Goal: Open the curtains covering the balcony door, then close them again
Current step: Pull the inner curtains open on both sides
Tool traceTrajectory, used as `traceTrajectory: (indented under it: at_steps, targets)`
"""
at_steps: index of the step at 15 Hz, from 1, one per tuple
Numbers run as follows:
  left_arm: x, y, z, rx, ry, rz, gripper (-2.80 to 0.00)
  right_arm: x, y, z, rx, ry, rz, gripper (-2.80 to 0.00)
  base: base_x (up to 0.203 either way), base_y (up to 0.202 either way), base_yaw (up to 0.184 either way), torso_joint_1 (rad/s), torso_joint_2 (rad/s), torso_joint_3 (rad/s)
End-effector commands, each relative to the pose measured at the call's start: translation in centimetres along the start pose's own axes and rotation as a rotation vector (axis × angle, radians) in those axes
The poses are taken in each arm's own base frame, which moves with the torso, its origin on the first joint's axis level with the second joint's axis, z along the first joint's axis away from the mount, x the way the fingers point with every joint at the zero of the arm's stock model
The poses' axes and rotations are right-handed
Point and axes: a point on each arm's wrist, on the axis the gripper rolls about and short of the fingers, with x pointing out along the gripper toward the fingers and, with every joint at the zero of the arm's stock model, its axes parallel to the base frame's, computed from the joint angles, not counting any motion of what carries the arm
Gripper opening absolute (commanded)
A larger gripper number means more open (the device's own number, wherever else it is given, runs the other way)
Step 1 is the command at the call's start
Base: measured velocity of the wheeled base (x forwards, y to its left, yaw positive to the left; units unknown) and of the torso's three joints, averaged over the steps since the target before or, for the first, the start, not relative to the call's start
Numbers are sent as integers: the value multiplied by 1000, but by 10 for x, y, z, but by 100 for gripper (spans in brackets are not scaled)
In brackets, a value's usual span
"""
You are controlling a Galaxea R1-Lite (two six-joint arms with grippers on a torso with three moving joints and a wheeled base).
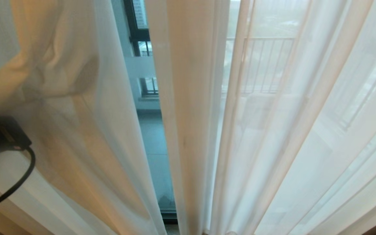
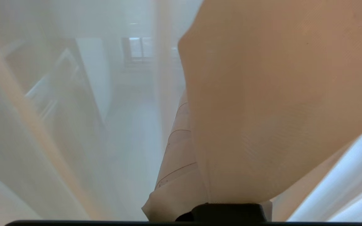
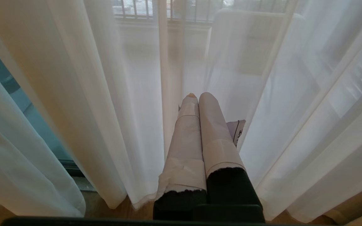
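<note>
Left gripper [image 1: 77,76] behind bunched sheer curtains [image 1: 273,130], fingers together; right gripper [image 3: 198,103] parked, fingers together; balcony door [image 1: 152,137] showing in gap.

curtains [image 1: 273,130] before balcony door [image 1: 155,147] | gap left of centre | left tool [image 1: 44,81] behind left panel

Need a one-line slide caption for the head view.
Sheer white curtains parted by a narrow gap showing the glass balcony door; left gripper pushed into the left panel's folds.
</note>
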Motion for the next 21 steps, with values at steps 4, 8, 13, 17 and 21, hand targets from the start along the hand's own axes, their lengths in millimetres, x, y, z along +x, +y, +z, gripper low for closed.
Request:
traceTrajectory:
  at_steps: [4,8,13,17,21]
  targets:
    - [5,0,-2,0,12,-2,-280,0,0,0,-1,0,0,-280,0,184,2,3,1,4]
    - [7,0,-3,-2,17,-1,-280,0,0,0,-1,0,0,-280,0,181,4,0,4,2]
    - [8,0,-4,-2,21,0,-280,0,0,0,-1,0,0,-280,0,184,1,1,3,2]
    - [8,0,-4,-2,20,0,-280,0,0,0,-1,0,0,-280,0,179,1,3,2,2]
    - [8,-1,-4,0,19,-7,-280,0,0,0,-1,0,0,-280,0,183,2,5,2,2]
